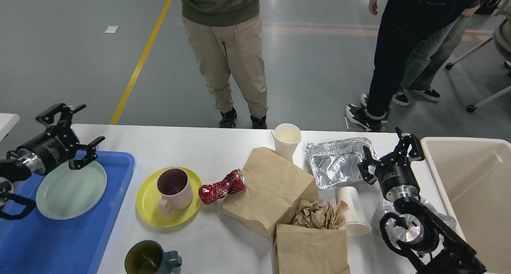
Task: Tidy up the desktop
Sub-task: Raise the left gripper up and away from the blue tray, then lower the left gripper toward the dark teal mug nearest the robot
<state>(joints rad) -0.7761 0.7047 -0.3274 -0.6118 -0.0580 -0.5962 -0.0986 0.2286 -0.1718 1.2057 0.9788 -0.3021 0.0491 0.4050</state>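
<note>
The left gripper (74, 132) is hanging spread and empty over the blue tray (115, 186), the green plate (71, 189) just below it. The right gripper (387, 154) (fingers also apart, holding nothing) is hovering beside the foil tray (337, 164), with the white bench (191, 146) stretching between the two.

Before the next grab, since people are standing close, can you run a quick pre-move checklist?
1. Left gripper open and empty: ok.
2. Right gripper open and empty: ok, it is poised beside the foil tray.
3. Beige bin has room for trash: ok, nothing visible in it.
4. Blue tray has room for dishes: ok, it holds only the green plate.
5. Pink mug upright on the yellow plate: ok.
6. People clear of the desktop: ok, they stand beyond the far edge.
</note>
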